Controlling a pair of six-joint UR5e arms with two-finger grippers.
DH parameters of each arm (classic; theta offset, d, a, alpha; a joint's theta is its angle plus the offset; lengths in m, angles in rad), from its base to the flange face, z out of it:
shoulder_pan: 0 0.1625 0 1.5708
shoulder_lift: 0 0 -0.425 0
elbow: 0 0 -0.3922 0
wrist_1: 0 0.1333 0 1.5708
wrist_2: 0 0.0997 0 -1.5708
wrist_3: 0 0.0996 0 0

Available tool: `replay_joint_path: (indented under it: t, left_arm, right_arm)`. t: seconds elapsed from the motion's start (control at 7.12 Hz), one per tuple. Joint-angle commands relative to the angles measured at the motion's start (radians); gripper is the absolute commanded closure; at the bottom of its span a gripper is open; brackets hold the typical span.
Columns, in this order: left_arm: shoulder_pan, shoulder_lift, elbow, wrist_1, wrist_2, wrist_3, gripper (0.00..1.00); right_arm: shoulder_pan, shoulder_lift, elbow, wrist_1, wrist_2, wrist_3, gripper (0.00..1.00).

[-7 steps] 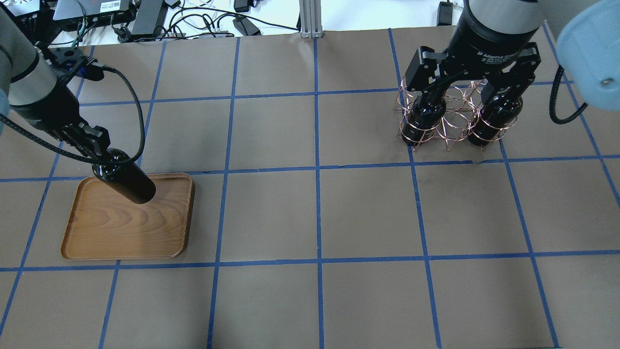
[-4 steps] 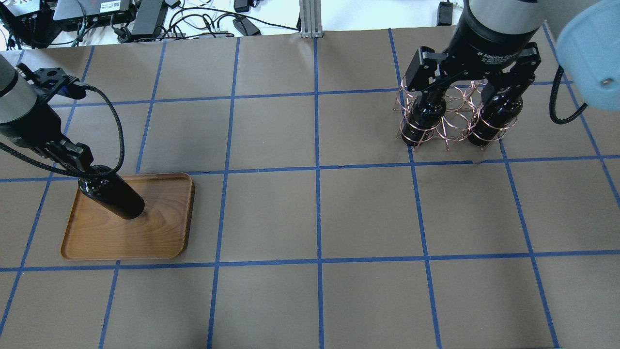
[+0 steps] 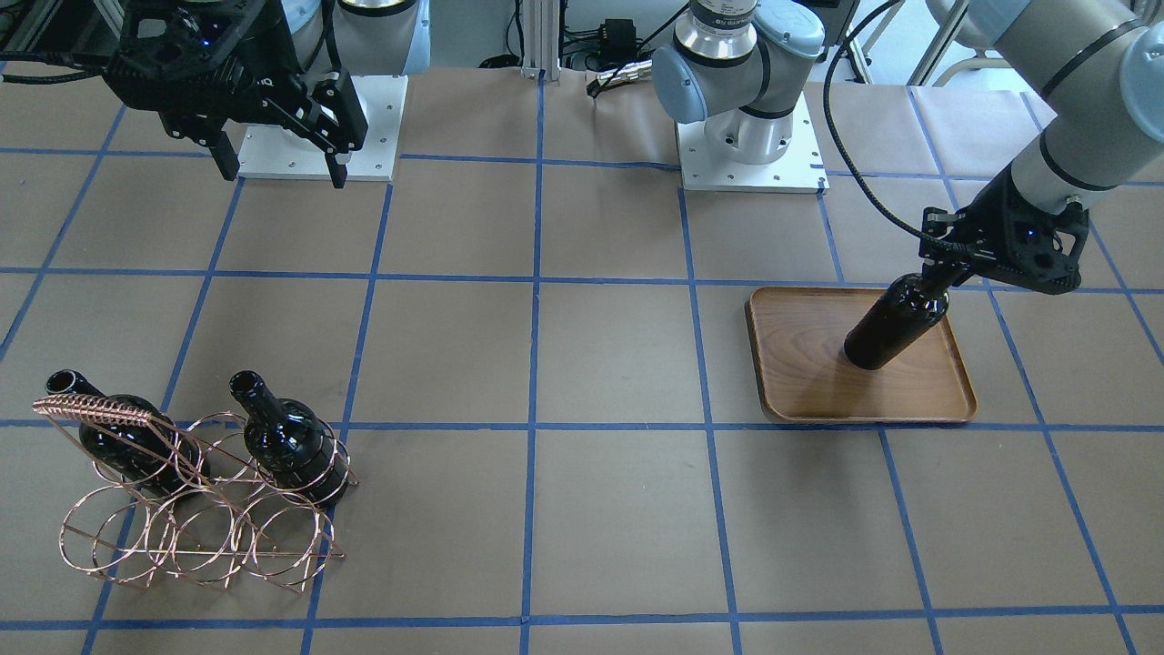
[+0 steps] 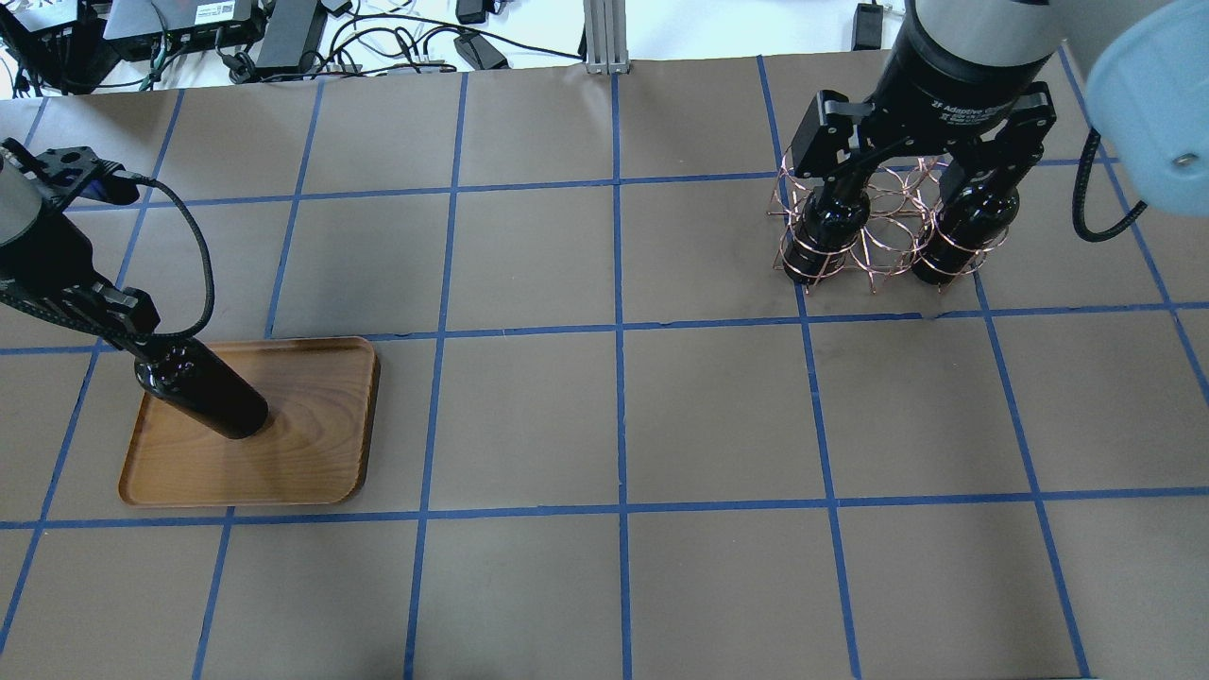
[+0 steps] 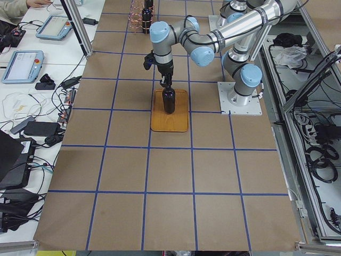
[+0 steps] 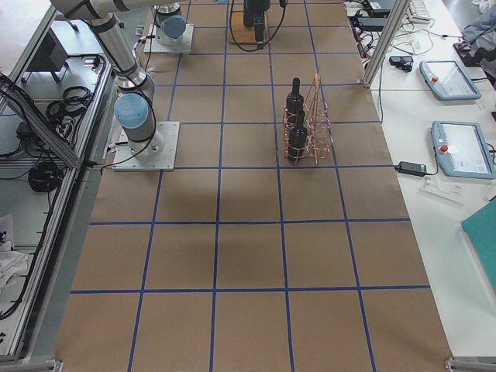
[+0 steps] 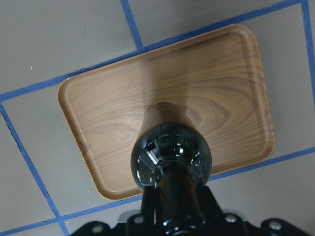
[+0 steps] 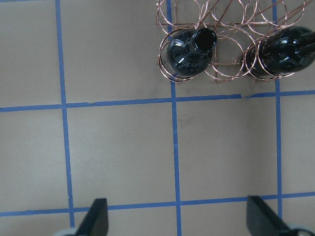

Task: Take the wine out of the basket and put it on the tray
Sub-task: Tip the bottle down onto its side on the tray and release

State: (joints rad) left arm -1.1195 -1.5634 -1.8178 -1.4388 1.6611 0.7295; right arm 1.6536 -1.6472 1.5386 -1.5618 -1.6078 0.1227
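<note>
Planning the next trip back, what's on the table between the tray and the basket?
Nothing: in the overhead view, the stretch from the tray to the basket is bare brown paper crossed by blue tape lines.

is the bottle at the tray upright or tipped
Upright: in the left side view the wine stands vertical under the left end effector, base over the tray. It rests on the tray.

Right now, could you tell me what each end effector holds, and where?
Left end effector grips a wine bottle by its neck; right end effector holds nothing.
</note>
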Motion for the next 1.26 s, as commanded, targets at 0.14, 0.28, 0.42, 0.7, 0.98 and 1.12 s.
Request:
replay_joint_path:
  t: [0.14,0.28,0.42,0.7,0.98,1.12]
  left_arm:
    - [-0.003,-0.009,0.0,0.0,0.0,-0.004,0.93]
    - [-0.003,-0.009,0.0,0.0,0.0,-0.007,0.61]
    - [-0.003,-0.009,0.003,-0.002,0.002,-0.018,0.16]
    - [-0.009,0.016,0.018,-0.056,0.0,-0.083,0.0]
    - [-0.023,0.051,0.063,-0.099,-0.004,-0.094,0.0]
    - [-0.046,0.08,0.115,-0.17,-0.042,-0.193,0.0]
  right_arm:
    - [0.0,0.0,0.002,0.005,-0.001,0.0,0.0]
    - [0.0,0.0,0.002,0.006,-0.001,0.0,0.0]
    - [0.0,0.0,0.002,0.006,0.002,0.0,0.0]
    - [0.002,0.0,0.002,0.006,0.0,0.0,0.0]
    - [0.0,0.0,0.002,0.006,0.0,0.0,0.0]
    - [0.002,0.001,0.002,0.006,0.0,0.0,0.0]
